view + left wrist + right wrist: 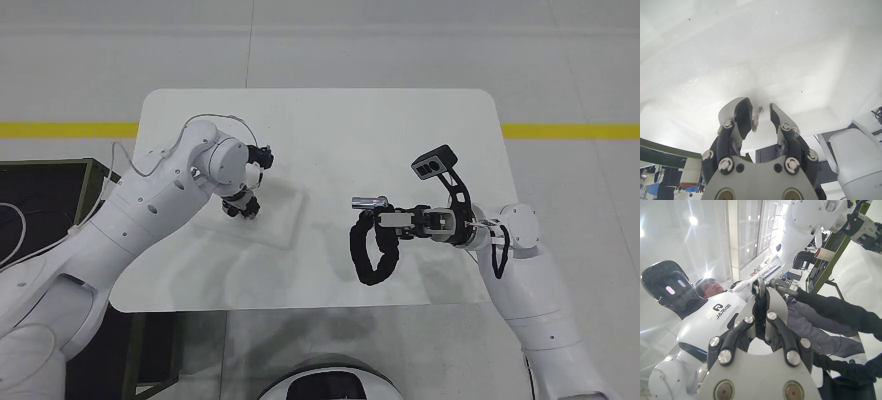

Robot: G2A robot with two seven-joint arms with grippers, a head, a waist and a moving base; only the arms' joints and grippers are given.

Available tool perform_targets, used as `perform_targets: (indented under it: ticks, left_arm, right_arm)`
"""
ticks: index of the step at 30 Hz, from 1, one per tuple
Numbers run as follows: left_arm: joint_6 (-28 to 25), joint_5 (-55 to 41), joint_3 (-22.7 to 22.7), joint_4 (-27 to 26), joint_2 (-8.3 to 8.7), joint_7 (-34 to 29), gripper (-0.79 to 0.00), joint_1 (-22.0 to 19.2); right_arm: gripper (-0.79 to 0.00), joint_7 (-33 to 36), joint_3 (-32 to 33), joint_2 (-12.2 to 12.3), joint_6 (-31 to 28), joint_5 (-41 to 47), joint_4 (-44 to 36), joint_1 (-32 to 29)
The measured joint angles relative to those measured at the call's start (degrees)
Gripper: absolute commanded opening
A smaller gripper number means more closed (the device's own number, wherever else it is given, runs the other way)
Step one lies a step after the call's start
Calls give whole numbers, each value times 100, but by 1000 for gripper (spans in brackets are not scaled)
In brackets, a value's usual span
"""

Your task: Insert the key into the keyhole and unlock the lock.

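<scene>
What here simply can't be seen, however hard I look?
- Silver lock cylinder: its keyhole is too small in the top view; the right gripper covers it in the right wrist view.
- Small silver key: in the top view, hidden under the left gripper.
- Black cable loop: cut off by the right wrist view's edge.

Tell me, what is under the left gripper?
A small silver key sits between the left gripper's open fingers, against one finger. Below them lies a white mat on the table. Whatever is beneath the mat is covered.
</scene>
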Motion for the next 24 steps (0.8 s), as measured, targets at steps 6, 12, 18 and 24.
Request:
perform_targets:
  ticks: [6,12,18,24]
  left_arm:
    - [90,-57,-123,-275,190,0,-9,-46]
    - [130,-208,-232,-484,379,0,-225,-51]
    - [142,-288,-156,-599,475,0,-419,-75]
    - [131,-344,-6,-533,473,0,-499,-148]
  right_arm:
    - [-785,0,0,0,0,0,0,0]
    - [-785,0,0,0,0,0,0,0]
    - [-785,0,0,0,0,0,0,0]
    - [-785,0,0,0,0,0,0,0]
